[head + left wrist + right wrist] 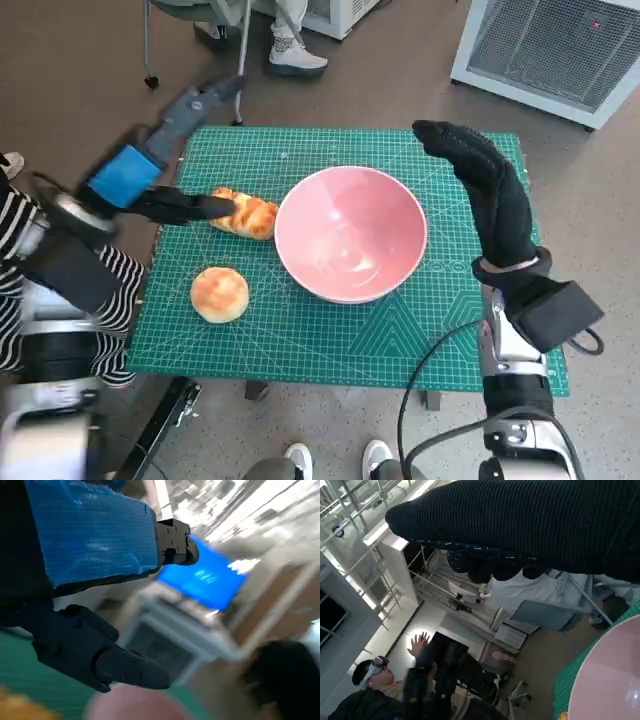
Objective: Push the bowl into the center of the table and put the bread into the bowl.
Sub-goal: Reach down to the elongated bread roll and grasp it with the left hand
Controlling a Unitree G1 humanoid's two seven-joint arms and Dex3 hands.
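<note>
While one pink bowl (351, 234) sits mid-surface (320, 340), two breads: a long one (247, 214) just left of it, the left hand (165, 200) in the air near it, not touching, a round one (220, 293) nearer, right hand (487, 190) spread, empty, beside the bowl.

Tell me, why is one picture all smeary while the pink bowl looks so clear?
Left wrist view: the room behind the left hand is streaked with blur, and only the hand with its blue tape looks sharp. Head view: the pink bowl and green mat are crisp, but the left arm looks blurred. Right wrist view: the right hand is sharp, with glare on the pale wall.
</note>
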